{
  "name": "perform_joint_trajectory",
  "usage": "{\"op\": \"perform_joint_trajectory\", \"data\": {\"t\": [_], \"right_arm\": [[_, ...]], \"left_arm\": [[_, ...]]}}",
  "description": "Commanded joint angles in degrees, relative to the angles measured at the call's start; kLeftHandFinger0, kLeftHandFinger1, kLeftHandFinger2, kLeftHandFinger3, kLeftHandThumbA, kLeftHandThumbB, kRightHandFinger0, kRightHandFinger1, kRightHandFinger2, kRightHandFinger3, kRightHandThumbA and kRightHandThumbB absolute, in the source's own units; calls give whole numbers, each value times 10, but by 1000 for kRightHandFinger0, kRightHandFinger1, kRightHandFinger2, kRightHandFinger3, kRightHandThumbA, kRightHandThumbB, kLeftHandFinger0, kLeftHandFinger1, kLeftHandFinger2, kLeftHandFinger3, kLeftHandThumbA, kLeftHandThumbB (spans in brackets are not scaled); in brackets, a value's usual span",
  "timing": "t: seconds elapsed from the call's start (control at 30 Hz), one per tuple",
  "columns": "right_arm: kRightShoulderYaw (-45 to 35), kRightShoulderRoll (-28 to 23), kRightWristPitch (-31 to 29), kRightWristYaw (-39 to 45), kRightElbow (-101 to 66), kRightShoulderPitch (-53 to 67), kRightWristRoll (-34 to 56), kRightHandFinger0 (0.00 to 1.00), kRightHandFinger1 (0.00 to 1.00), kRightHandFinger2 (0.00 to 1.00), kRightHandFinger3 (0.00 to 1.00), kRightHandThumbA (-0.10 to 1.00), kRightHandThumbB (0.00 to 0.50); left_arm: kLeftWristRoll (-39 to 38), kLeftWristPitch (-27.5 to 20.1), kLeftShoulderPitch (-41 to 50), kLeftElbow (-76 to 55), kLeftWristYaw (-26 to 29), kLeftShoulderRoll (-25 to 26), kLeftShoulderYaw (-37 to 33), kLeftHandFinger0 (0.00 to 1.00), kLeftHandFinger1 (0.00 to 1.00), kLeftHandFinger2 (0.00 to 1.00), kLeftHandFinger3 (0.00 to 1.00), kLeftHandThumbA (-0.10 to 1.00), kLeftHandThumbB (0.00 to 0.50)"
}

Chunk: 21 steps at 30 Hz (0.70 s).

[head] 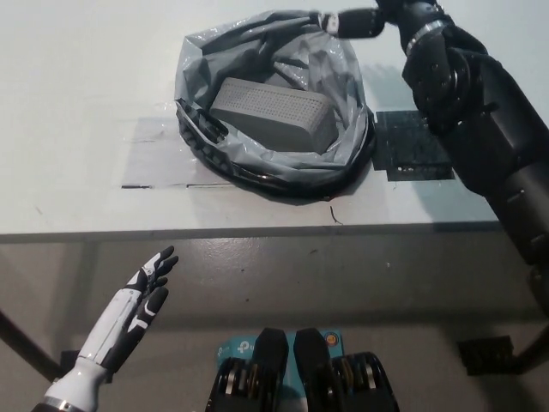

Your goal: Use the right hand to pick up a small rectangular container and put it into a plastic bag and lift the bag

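Grey container [273, 113] inside open plastic bag [339, 146] on table [77, 103], right robot hand [356, 22] at bag's far rim — seemingly pinching it, left robot hand [137, 313] idle below table edge, fingers spread

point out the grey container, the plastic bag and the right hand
grey container [273, 112], head view, on its dotted top face
plastic bag [196, 64], head view, on its left wall
right hand [356, 23], head view, at the bag's upper rim

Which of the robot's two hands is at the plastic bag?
The black right hand, at the far rim of the grey plastic bag. The white left hand rests open below the table edge, away from it.
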Motion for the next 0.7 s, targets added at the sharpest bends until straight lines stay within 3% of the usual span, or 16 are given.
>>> {"op": "perform_joint_trajectory", "data": {"t": [0.0,0.1,0.37,0.67], "right_arm": [[-4,7,-27,-34,39,-36,-9,1000,1000,1000,1000,819,351],[-4,16,-17,-15,54,-34,-2,1000,1000,1000,1000,834,346],[-1,33,-4,-9,80,-32,-1,1000,1000,1000,1000,892,395],[-12,42,11,17,79,-27,14,1000,1000,1000,1000,910,388]], "left_arm": [[7,-20,-4,-10,-4,12,-3,984,1000,1000,1000,1000,215],[7,-16,-4,-9,-5,12,-3,984,1000,1000,1000,1000,211],[8,-19,-3,-12,-5,15,-3,985,1000,1000,1000,1000,211],[9,-21,-4,-13,-6,16,-4,980,1000,1000,1000,1000,208]]}}
